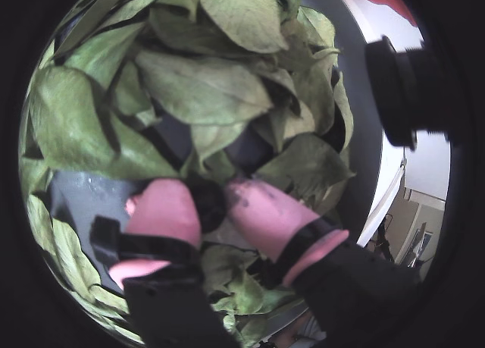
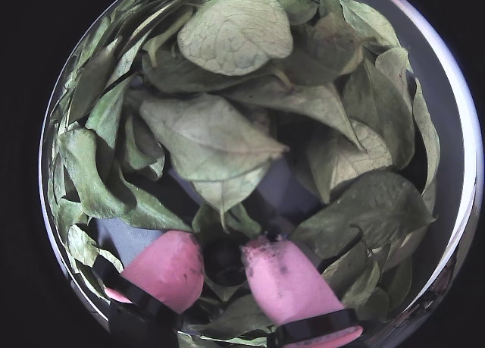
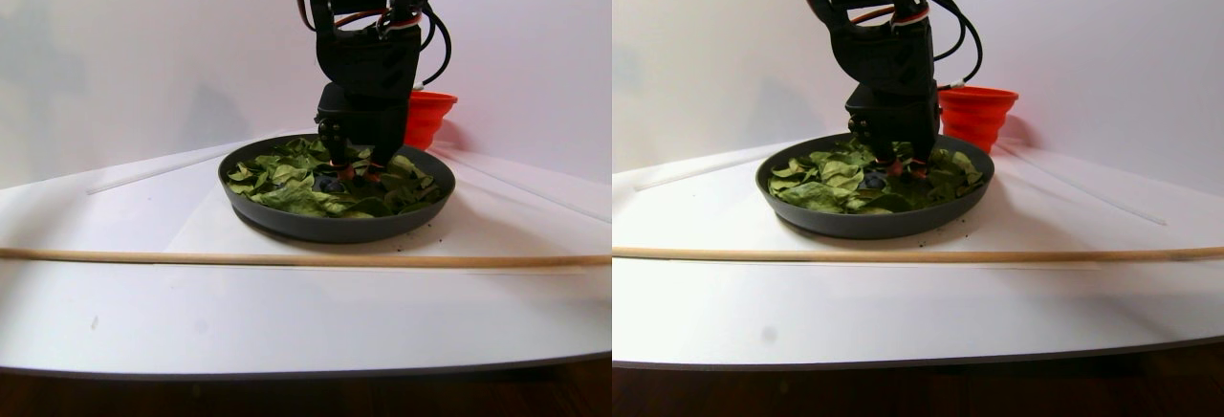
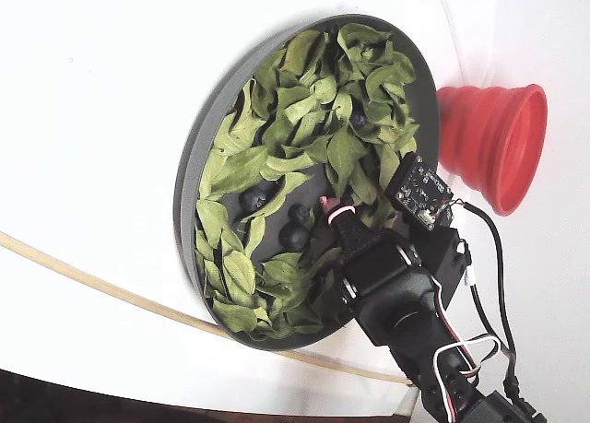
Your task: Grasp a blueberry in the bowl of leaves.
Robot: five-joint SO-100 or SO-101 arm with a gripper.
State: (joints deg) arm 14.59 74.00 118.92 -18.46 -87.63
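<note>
The dark grey bowl [image 4: 198, 156] holds many green leaves [image 4: 304, 100]. My gripper [image 1: 212, 200] is down in the bowl among the leaves [image 1: 204, 90], its pink-tipped fingers [image 1: 163, 211] close to a dark blueberry [image 1: 206, 200]. The other wrist view shows the same: the gripper [image 2: 223, 261] has its pink fingers [image 2: 280, 280] close to the blueberry, just above a bare patch of the bowl. In the fixed view the gripper [image 4: 329, 206] points into the bowl's middle. Three blueberries [image 4: 253, 199] [image 4: 295, 237] lie loose beside it.
A red ribbed cup [image 4: 493, 142] stands just outside the bowl, also seen behind it in the stereo pair view [image 3: 427, 116]. A thin wooden stick [image 3: 287, 258] lies across the white table in front of the bowl [image 3: 335, 226].
</note>
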